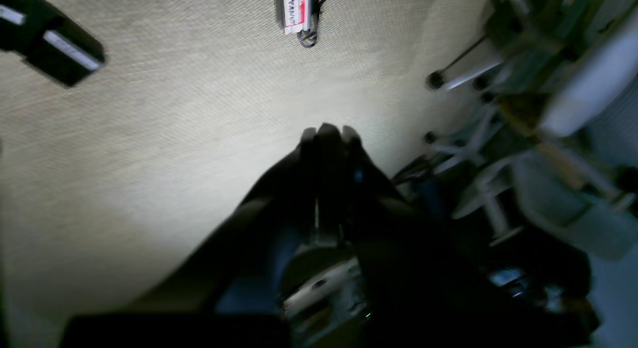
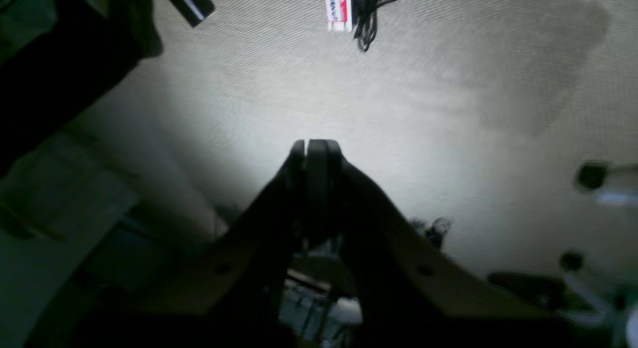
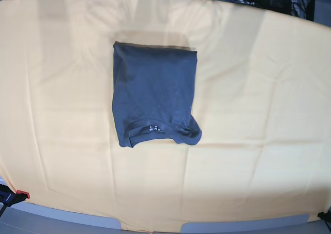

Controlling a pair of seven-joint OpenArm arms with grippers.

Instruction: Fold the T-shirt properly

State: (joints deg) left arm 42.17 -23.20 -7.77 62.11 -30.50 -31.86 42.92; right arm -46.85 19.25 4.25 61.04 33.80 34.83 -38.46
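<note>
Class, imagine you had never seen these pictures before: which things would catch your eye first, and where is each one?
The dark slate-grey folded cotton T-shirt stands out first, lying mid-table, slightly toward the far edge, on the yellow-orange tablecloth. Its collar faces the near edge. In the wrist views, each dark gripper, left and right, has its fingers pressed together over pale carpet.

One T-shirt [image 3: 154, 91] is lying on one tablecloth [image 3: 258, 89]; two clamps [image 3: 11, 196] are gripping the tabletop's near corners.
</note>
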